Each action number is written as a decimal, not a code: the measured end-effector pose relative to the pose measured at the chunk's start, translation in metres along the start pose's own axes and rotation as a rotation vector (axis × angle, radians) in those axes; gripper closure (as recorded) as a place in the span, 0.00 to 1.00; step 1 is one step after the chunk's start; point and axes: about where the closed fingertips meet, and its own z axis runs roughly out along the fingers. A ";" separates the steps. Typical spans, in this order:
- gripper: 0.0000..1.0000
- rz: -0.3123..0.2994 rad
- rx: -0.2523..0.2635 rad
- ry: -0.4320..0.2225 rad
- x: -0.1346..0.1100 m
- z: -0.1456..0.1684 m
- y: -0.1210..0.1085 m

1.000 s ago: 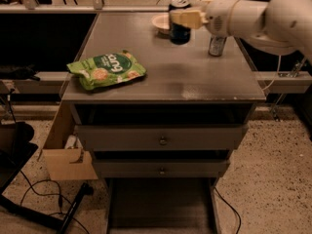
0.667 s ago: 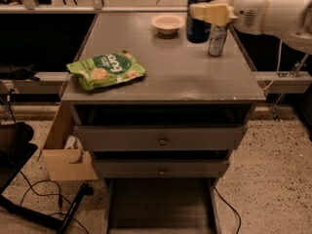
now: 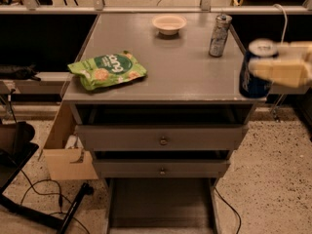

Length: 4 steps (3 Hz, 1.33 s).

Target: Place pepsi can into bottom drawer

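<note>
Pepsi can (image 3: 253, 86): short, dark-blue body, silver top, upright, at the front right corner of the bench (image 3: 185, 67), its base level with the bench's front edge; I cannot tell whether it touches the surface. Its logo is covered. Tool (image 3: 265, 71): beige, enters level from the right edge of the view, fingers (image 3: 273, 72) closed across the can's upper half, gripping it. Only the tool's head shows; the arm behind it lies out of frame. Count on the bench: one slim silver can (image 3: 220, 34) at the rear right, upright, well apart from the pepsi can; one pale bowl (image 3: 169, 23) at the rear centre; one green snack bag (image 3: 107, 70) lying flat at the front left. Count of drawers: three. Upper drawer (image 3: 122, 136) and middle drawer (image 3: 126, 168) each carry one small round knob. Bottom drawer (image 3: 161, 206) is pulled out toward the camera, a wide grey tray. One cardboard box (image 3: 66, 155) stands on the floor against the cabinet's left side.
</note>
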 end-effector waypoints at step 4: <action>1.00 0.041 -0.074 0.019 0.191 -0.023 0.033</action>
